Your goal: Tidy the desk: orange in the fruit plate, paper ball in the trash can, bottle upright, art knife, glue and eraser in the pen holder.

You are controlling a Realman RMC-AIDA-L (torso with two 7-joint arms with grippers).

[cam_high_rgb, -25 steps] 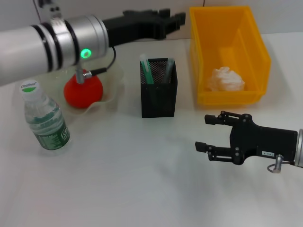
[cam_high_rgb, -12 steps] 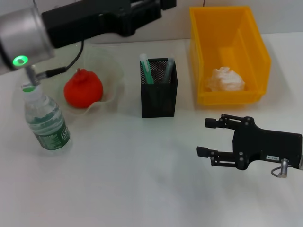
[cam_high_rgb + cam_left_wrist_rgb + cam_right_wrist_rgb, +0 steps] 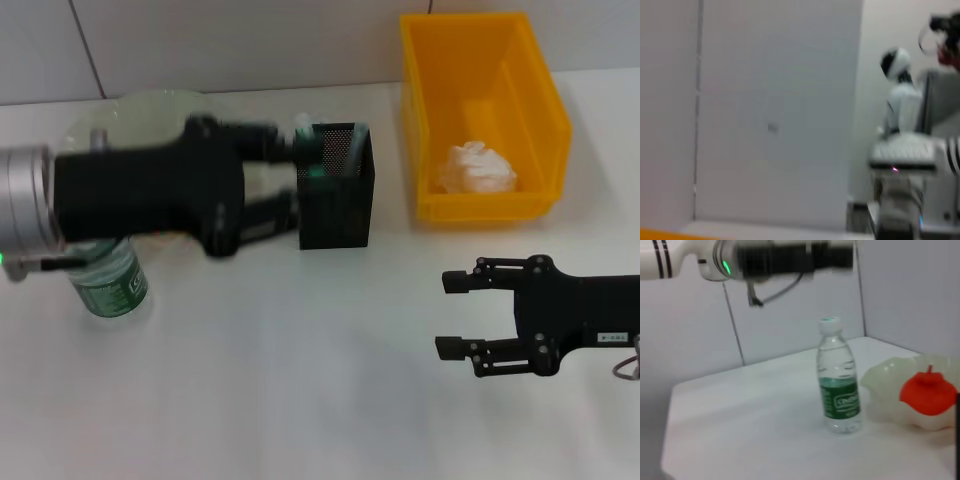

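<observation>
Head view shows the job looking close to done — the paper ball [image 3: 478, 168] lies in the trash can [image 3: 482, 120] at one o'clock, the bottle [image 3: 839, 376] stands upright at nine, and the orange [image 3: 927, 392] sits in the fruit plate [image 3: 890, 390]. Left gripper [image 3: 285, 180] hovers blurred beside the pen holder [image 3: 336, 200]; whether its jaws are open I cannot tell. Right gripper [image 3: 460, 315], jaws apart and empty, hangs at four o'clock over bare table — ample room. I'd judge the next move a withdrawal, clear of the holder's rim.
</observation>
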